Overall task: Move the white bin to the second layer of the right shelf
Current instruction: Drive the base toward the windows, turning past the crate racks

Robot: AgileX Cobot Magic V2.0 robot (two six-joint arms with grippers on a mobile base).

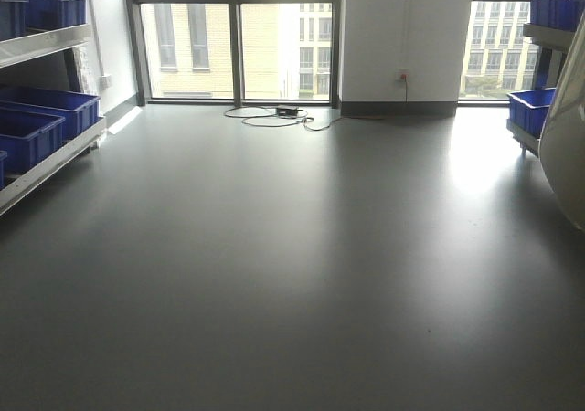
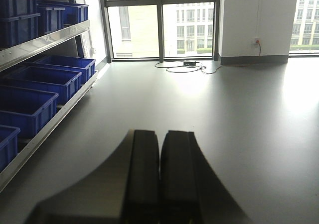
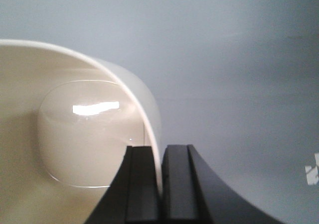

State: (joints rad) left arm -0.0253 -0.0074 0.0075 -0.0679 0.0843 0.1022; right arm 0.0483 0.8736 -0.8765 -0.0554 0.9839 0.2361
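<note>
White bin (image 1: pixel 569 146): front view shows it as a cream curved wall at the right edge, off the grey floor (image 1: pixel 274 274). blue crates (image 1: pixel 41 123) sit on racks at both sides.
Left wrist view: left pincer (image 2: pixel 160 139) jaws pressed together, nothing between.
Right wrist view: right pincer (image 3: pixel 162 154) clamped on the bin's wall, one finger inside, one outside.
</note>
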